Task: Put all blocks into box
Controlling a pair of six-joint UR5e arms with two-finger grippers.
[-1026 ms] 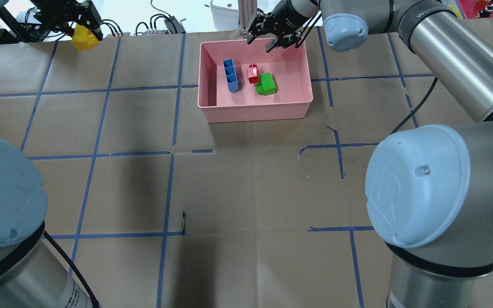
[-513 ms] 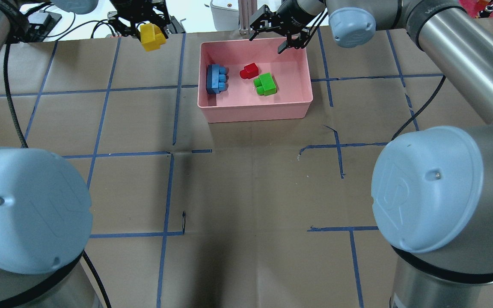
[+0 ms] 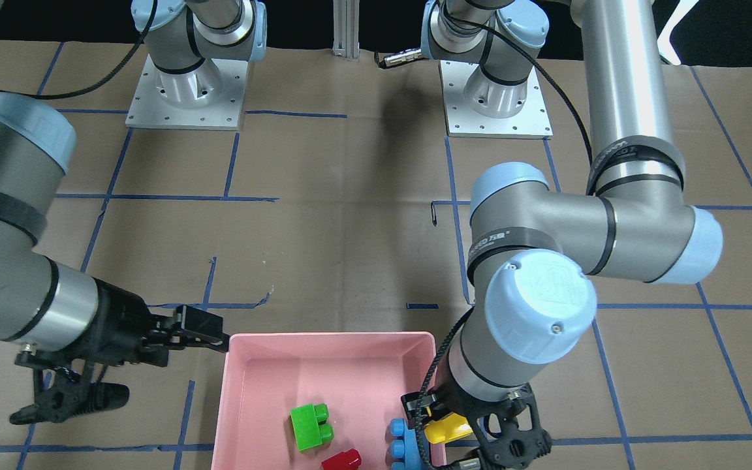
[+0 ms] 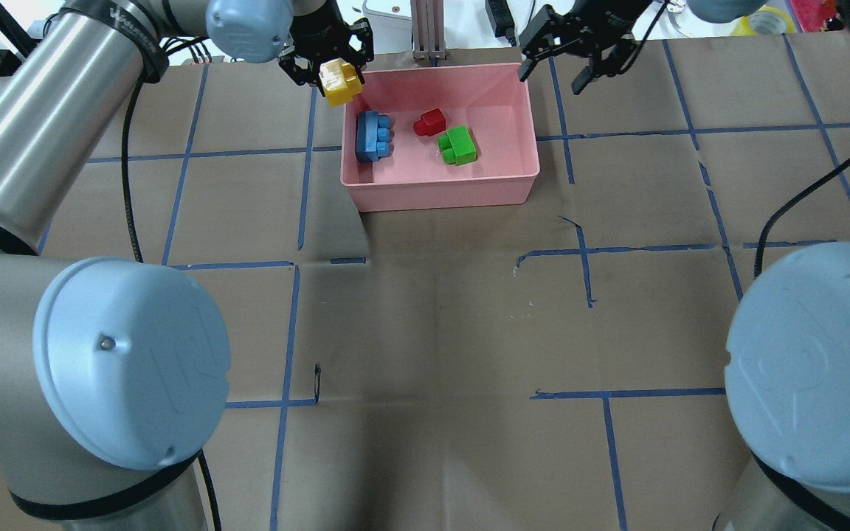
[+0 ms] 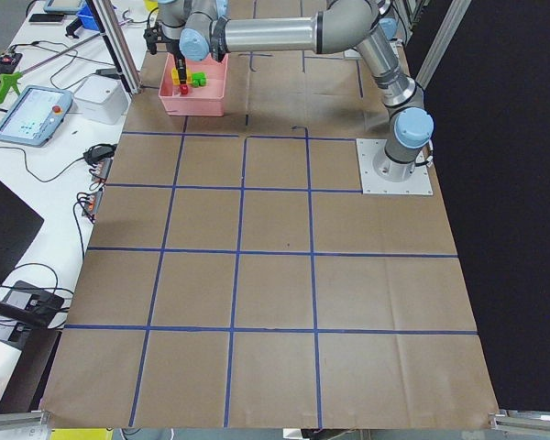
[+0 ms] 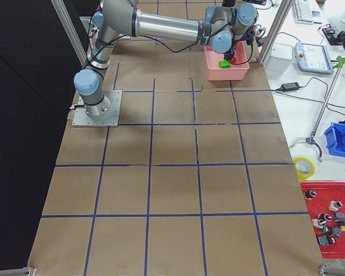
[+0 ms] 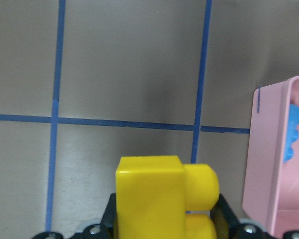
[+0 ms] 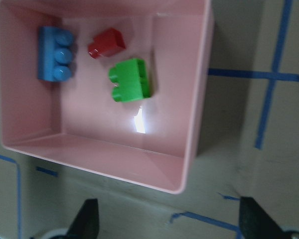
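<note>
The pink box [image 4: 440, 195] stands at the far middle of the table. In it lie the blue brick [image 4: 373, 136], the red brick [image 4: 430, 122] and the green brick [image 4: 458, 145], all also in the right wrist view: blue [image 8: 54, 53], red [image 8: 106, 43], green [image 8: 131, 79]. My left gripper [image 4: 333, 74] is shut on the yellow brick [image 4: 342, 85] and holds it in the air at the box's far left corner, just outside the left wall [image 7: 261, 164]. My right gripper [image 4: 550, 80] is open and empty above the box's far right corner.
An aluminium post [image 4: 425, 29] and a white device [image 4: 388, 18] stand just beyond the box at the table's far edge, with cables beside them. Brown paper with blue tape lines [image 4: 292, 332] covers the table.
My left gripper has carried the yellow brick rightward to the box's far left corner. My right gripper has moved right, off the box's far edge. The blue and red bricks tipped over early on.
</note>
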